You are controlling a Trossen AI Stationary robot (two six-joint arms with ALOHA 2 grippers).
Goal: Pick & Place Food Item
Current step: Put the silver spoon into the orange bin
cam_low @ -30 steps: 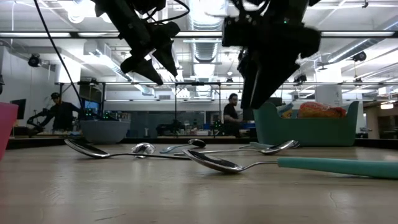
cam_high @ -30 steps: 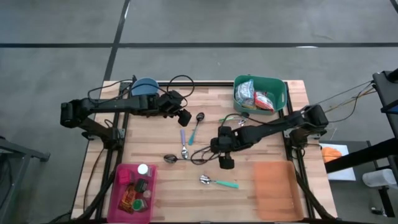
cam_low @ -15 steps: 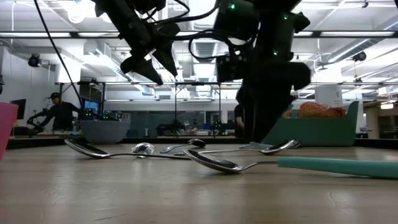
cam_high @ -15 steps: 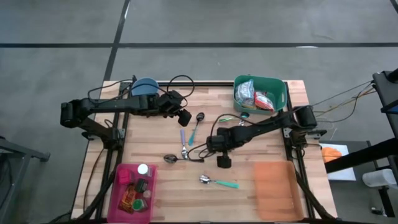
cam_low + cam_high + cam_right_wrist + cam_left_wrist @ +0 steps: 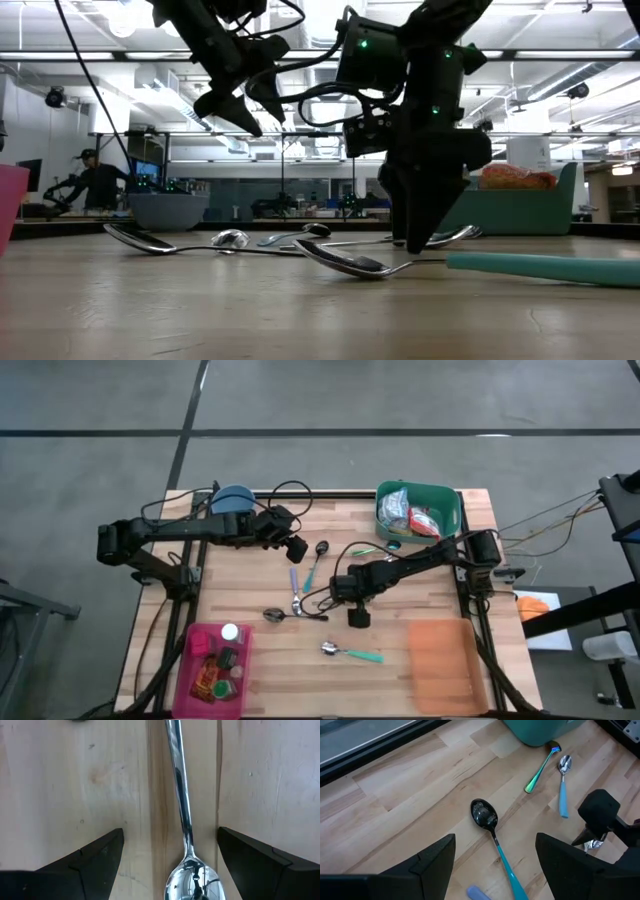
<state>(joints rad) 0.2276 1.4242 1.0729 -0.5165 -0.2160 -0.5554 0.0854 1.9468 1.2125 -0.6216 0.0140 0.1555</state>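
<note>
Right gripper (image 5: 167,857) is spread wide, empty, low over a silver spoon (image 5: 186,840) mid-table. Left gripper (image 5: 492,857) is also spread, empty, waiting above a black-bowled spoon (image 5: 492,832). Food packets (image 5: 410,512) sit in the green bin (image 5: 448,495). You've got 0 picks done; everything's left.

Two matte-black jointed arms, looped black cables, wedge-shaped dark fingers (image 5: 90,857); green indicator lights on one wrist housing (image 5: 375,55).
</note>
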